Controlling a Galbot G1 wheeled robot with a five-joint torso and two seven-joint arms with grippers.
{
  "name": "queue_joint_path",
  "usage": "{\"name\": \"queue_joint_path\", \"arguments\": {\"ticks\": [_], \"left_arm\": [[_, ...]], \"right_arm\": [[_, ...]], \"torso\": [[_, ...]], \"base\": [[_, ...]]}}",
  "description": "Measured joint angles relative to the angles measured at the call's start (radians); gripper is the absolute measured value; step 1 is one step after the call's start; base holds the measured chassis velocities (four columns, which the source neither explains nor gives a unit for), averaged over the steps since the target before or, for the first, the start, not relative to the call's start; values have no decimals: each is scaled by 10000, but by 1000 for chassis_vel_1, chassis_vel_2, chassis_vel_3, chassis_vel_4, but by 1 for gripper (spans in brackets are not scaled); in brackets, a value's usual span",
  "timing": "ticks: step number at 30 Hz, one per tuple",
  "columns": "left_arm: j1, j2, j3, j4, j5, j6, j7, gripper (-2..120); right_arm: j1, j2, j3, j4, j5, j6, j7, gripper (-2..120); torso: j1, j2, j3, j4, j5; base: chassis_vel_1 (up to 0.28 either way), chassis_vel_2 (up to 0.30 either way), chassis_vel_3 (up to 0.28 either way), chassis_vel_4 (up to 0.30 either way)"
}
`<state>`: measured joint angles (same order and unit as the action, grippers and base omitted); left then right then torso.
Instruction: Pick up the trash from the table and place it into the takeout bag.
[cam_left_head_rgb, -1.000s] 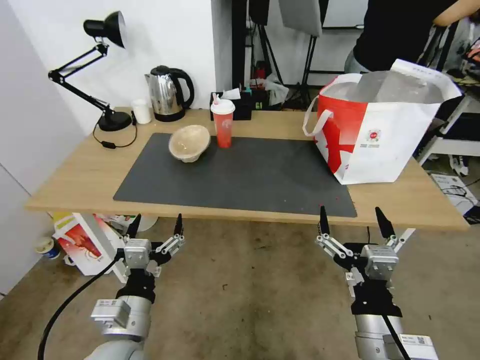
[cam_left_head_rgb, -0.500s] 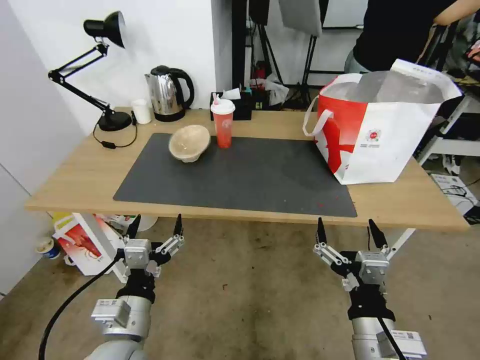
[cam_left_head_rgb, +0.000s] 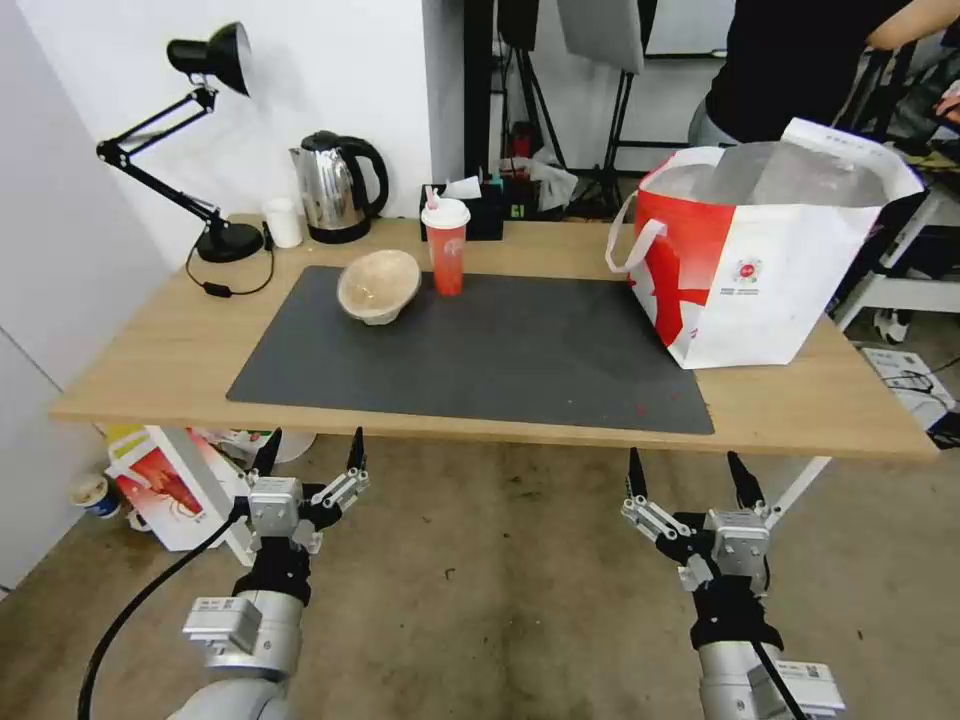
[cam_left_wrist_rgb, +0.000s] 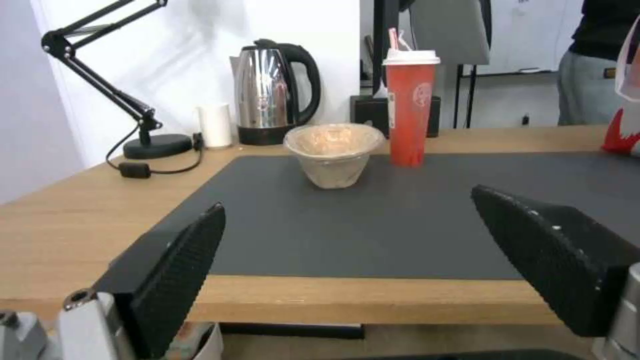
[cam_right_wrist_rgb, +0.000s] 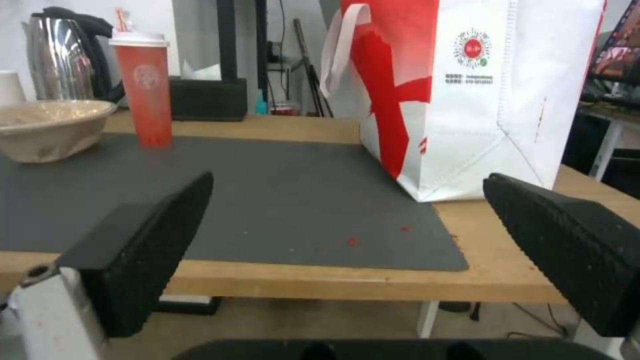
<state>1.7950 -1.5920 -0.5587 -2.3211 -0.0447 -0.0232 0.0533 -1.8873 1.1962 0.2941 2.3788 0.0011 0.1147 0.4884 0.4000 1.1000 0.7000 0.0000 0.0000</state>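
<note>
A: Where do the two arms sit?

B: Both are held in front of the near edge of the worktop (cam_left_head_rgb: 150, 370), over the floor. The left gripper (cam_left_head_rgb: 310, 452) has its fingers spread wide and holds nothing; the right gripper (cam_left_head_rgb: 688, 472) is likewise spread and empty.

A: And the trash?

B: A tan pulp bowl (cam_left_head_rgb: 379, 285) stands level at the far left part of the dark grey mat (cam_left_head_rgb: 500, 350). Just beside it, to the right, a red cup (cam_left_head_rgb: 446, 246) with a white lid and a straw stands upright on the mat's far edge. The two are close, but I cannot tell whether they touch.

A: The takeout bag?

B: The takeout bag (cam_left_head_rgb: 770, 270) stands open on the right end of the worktop, partly on the mat's right corner, its foil lining showing and a white loop handle hanging toward the mat.

A: What else is around?

B: Behind the bowl, a steel kettle (cam_left_head_rgb: 335, 185) and a small white cup (cam_left_head_rgb: 283, 221) stand near the wall, with a black desk lamp (cam_left_head_rgb: 180, 130) at the far left, its cord trailing on the wood. A black box (cam_left_head_rgb: 485, 210) sits behind the red cup. A few red crumbs (cam_right_wrist_rgb: 352, 241) lie on the mat near the right gripper. The mat between the grippers and the bowl and cup is bare. Under the worktop, left of the left gripper, a smaller white bag (cam_left_head_rgb: 165, 485) rests on the floor.
</note>
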Motion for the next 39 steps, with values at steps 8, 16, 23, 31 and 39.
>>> {"name": "queue_joint_path", "arguments": {"ticks": [8, 16, 23, 31, 39], "left_arm": [[0, -1, -19, -1, -15, 0, -1, 93], [-14, -1, -19, 20, -26, 0, -1, 93], [-22, -1, -33, 32, -28, 0, 0, 93], [-20, 0, -52, 33, -53, -9, 3, 93], [131, 1, 16, -105, 121, -186, 77, 93]], "right_arm": [[42, 21, -27, -135, 33, -2, 11, 100], [15, 75, -137, -179, 45, -2, 19, 100], [-7, 19, -211, 454, 31, -68, -12, 100], [279, -235, -78, 1205, 187, -558, -401, 100], [2085, -1077, 261, 1208, 3283, -542, -2835, 100]], "torso": [[0, 0, 0, 0, -1], [0, 0, 0, 0, 0], [0, 0, 0, 0, -1], [0, 0, 0, -2, -1], [0, 0, 0, -1, 1]], "base": [[0, 0, 0, 0], [0, 0, 0, 0], [0, 0, 0, 0], [0, 0, 0, 0], [0, 0, 0, 0]]}}
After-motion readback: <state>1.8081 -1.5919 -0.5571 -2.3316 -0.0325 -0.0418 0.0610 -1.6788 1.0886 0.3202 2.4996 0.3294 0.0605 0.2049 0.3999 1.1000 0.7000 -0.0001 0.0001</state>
